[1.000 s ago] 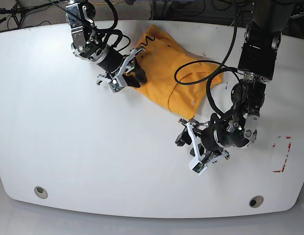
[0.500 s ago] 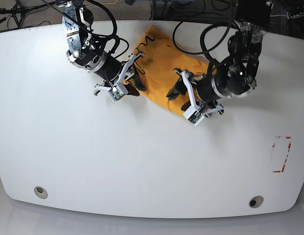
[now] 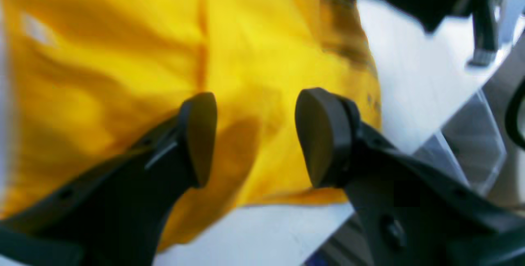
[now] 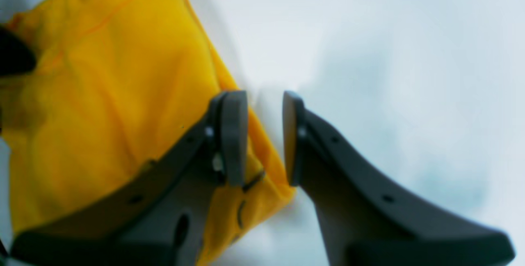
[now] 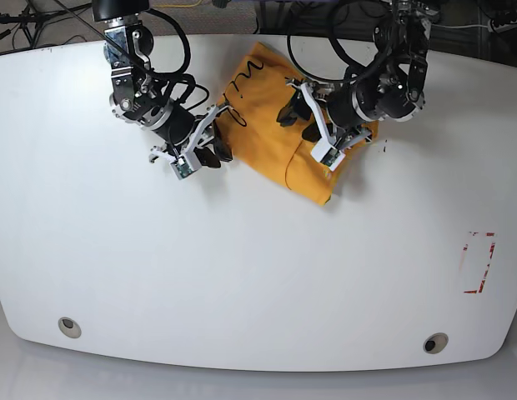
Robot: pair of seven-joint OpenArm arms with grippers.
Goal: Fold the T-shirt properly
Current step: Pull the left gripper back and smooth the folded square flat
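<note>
The T-shirt [image 5: 263, 125] lies bunched near the surface's [image 5: 242, 267] far edge. The left fingers [image 3: 324, 134] are spread above it; the right fingers [image 4: 233, 134] are parted at its edge, grip unclear.

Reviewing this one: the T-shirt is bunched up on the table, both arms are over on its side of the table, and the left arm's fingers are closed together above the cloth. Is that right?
Not quite: the left arm's fingers are apart, with a gap between them showing orange-yellow T-shirt, as the left wrist view shows. The rest stands.
</note>
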